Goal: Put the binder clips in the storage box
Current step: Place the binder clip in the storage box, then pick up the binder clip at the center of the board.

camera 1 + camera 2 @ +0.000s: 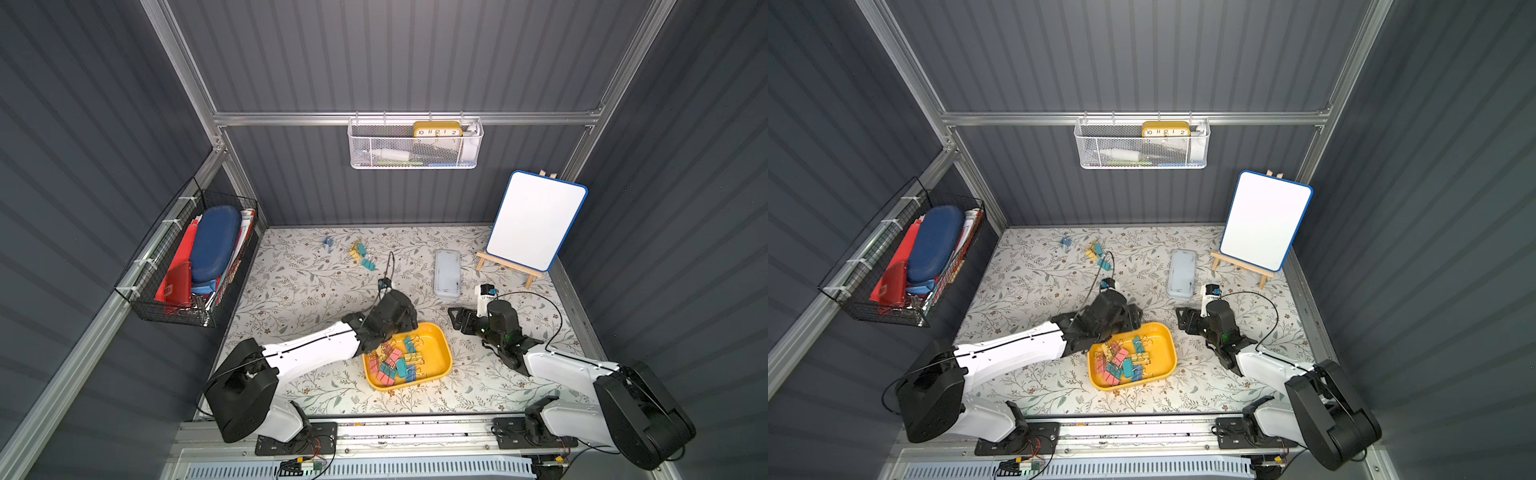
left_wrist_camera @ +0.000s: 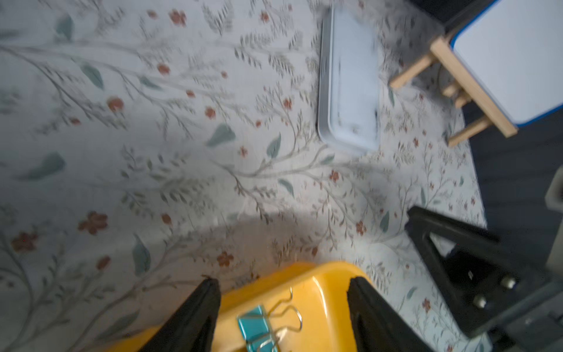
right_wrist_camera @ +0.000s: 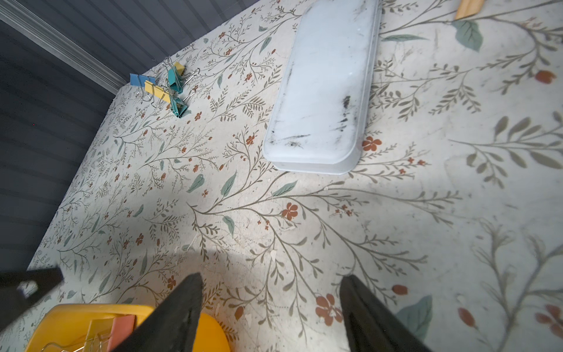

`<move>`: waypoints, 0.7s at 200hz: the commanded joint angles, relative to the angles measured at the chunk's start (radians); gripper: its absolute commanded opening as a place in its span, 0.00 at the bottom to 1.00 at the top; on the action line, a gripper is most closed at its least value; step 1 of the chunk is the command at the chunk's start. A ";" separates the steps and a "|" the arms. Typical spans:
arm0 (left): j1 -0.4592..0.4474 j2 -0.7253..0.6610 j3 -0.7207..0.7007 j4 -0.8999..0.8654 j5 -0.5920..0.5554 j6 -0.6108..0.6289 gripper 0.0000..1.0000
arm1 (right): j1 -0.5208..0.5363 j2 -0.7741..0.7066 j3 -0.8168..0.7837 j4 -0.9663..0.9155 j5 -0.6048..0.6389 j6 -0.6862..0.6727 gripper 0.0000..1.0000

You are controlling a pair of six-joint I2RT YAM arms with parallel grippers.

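Binder clips (image 1: 397, 359) lie in the storage box (image 1: 438, 338); left fingers (image 2: 195, 317) spread empty above it, right fingers (image 3: 179, 317) spread empty nearby

Whiteboard (image 1: 536, 220) on easel (image 1: 509, 266); translucent lid (image 1: 447, 274) nearby.

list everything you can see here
storage box: one, yellow, front centre
binder clips: many, pink teal blue yellow, in storage box
loose clips: about five, blue yellow teal, far side of table
whiteboard: one, blue-edged, on wooden easel, far right
lid: one, grey-white, flat beside easel
mesh basket: one, white, back wall, holds yellow clock
wire basket: one, black, left wall, full
left gripper: one, black, open over box's corner
right gripper: one, black, open, beside box
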 commanded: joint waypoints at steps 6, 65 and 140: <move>0.163 -0.002 0.135 -0.044 0.008 0.158 0.84 | -0.005 -0.021 0.020 0.003 0.000 -0.003 0.76; 0.448 0.203 0.297 0.046 0.178 0.289 0.84 | -0.007 -0.035 0.015 -0.002 -0.009 0.003 0.76; 0.561 0.513 0.514 0.070 0.217 0.400 0.86 | -0.007 -0.035 0.014 -0.002 -0.014 0.007 0.76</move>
